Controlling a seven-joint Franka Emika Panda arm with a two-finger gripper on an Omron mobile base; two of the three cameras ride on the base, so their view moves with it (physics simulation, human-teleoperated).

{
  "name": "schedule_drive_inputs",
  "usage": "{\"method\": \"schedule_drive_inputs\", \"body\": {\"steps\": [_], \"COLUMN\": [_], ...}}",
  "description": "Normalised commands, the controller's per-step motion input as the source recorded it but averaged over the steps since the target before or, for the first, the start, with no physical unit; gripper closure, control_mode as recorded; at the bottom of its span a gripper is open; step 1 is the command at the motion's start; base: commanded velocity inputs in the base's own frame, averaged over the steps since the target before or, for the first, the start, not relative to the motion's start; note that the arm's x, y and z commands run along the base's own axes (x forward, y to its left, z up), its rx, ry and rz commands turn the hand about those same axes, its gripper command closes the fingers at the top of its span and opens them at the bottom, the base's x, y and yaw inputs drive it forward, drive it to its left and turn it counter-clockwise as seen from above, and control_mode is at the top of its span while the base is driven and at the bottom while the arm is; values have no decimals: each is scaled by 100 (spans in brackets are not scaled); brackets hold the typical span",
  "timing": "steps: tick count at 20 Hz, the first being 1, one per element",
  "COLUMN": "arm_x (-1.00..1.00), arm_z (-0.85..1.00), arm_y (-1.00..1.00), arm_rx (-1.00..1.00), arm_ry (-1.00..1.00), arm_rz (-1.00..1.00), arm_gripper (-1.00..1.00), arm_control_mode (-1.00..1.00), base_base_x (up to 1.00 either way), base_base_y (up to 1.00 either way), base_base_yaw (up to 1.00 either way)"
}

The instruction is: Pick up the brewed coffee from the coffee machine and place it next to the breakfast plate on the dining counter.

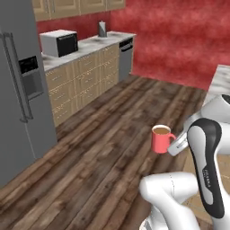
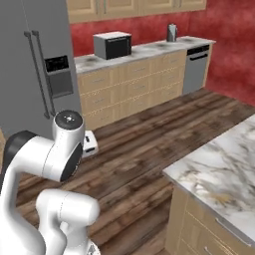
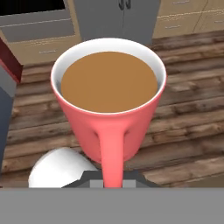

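Left base view, left to right from fridge: red mug of coffee upright in mid-air over wood floor, well right of fridge; gripper closed on mug handle. Right base view: dining counter far right of fridge.
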Motion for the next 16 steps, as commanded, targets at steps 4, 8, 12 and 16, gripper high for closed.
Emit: {"method": "schedule_drive_inputs", "body": {"steps": [4,8,12,16], "arm_x": [0,0,0,0], "arm_z": [0,0,0,0], "arm_y": [0,0,0,0], "arm_rx": [0,0,0,0], "arm_ry": [0,0,0,0], "arm_rz": [0,0,0,0], "arm_gripper": [100,100,100,100], "arm_control_mode": [100,100,100,100], "base_base_x": [100,100,100,100], "base_base_y": [53,37,27,24], "base_base_yaw": [-44,-50,-50,-49]}}
